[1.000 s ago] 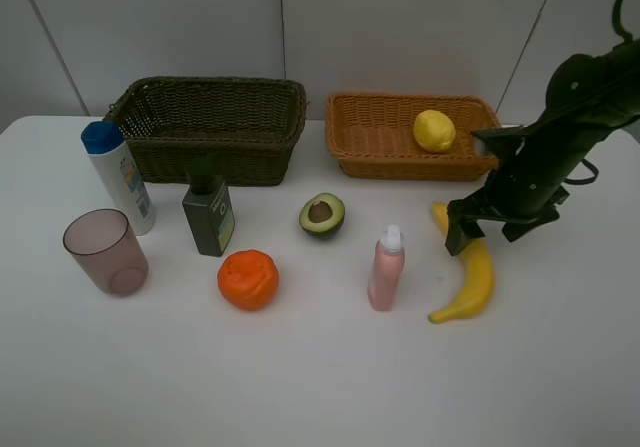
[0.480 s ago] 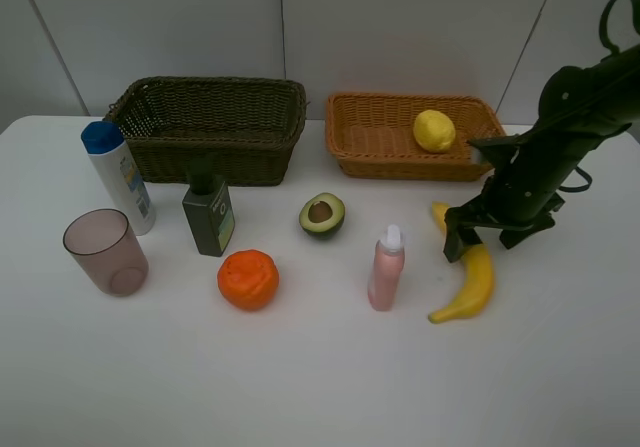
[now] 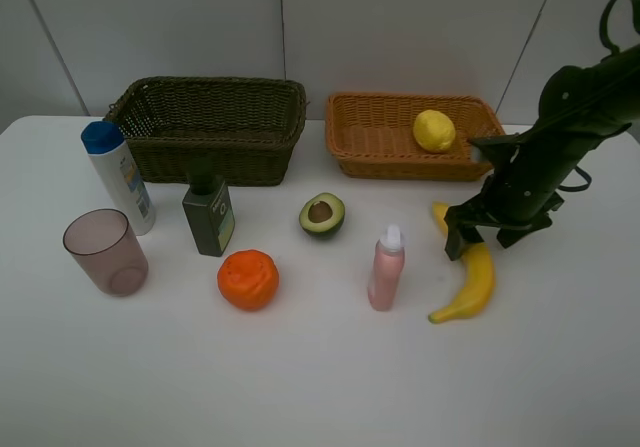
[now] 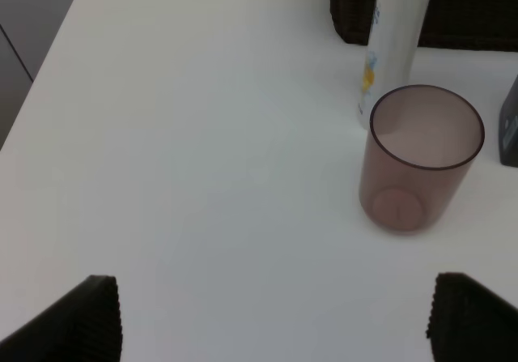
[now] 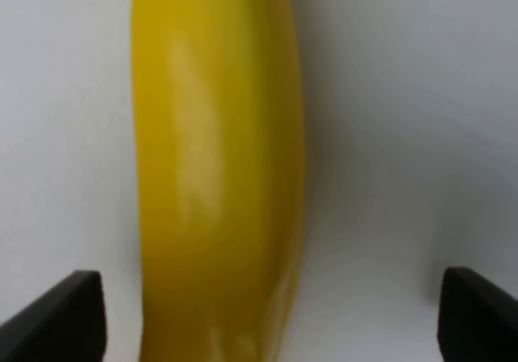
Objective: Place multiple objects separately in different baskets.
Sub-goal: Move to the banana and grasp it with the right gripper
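The banana [image 3: 478, 279] lies on the table at the right, and it fills the right wrist view as banana [image 5: 214, 159]. My right gripper [image 3: 480, 241] is down over its upper half, open, with one dark fingertip [image 5: 57, 313] on each side and a gap to the fruit. A lemon [image 3: 434, 130] rests in the orange-tan basket [image 3: 400, 167]. The dark basket [image 3: 210, 157] holds nothing I can see. My left gripper [image 4: 275, 321] is open above bare table, short of the mauve cup [image 4: 421, 159] and the white bottle [image 4: 392, 46].
On the table stand the white bottle [image 3: 118, 177], the cup [image 3: 105, 252], a dark green bottle [image 3: 208, 215] and a pink bottle [image 3: 386, 269]. An orange [image 3: 248, 279] and an avocado half [image 3: 322, 214] lie between them. The pink bottle is close to the banana's left.
My right arm has barely moved and is still over the banana. Nothing else on the table has moved.
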{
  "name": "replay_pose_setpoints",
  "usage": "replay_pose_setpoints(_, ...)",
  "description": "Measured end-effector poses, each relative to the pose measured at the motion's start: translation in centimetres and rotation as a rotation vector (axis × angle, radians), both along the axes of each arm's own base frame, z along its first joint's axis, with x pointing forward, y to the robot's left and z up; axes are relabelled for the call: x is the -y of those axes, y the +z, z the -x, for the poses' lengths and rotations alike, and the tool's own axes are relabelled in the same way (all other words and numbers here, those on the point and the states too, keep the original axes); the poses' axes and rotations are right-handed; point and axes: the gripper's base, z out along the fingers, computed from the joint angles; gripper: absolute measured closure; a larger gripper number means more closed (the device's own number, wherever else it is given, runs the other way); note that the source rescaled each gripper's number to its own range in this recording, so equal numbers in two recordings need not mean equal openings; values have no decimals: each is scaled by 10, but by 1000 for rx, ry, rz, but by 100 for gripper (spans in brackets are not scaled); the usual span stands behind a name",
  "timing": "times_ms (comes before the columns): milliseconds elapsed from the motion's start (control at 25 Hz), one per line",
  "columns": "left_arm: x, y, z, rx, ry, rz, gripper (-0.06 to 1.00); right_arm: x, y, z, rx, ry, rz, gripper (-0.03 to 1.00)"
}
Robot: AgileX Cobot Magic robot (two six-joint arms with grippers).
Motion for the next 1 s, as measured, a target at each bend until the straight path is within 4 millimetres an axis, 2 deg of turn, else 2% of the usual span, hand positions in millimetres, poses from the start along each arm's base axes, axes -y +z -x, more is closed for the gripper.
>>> replay_pose_setpoints(200,0,0,0,0,0,0,-6,0,0,0,0,0,0,42)
replay_pose_setpoints(560,0,0,0,0,0,0,-6,0,0,0,0,-1,-1,72)
replay_pose_setpoints(680,0,0,0,0,0,0,-6,0,0,0,-3,-1,-1,92)
replay_pose_setpoints(1000,0,0,0,0,0,0,-6,0,0,0,-4,-3,-1,94)
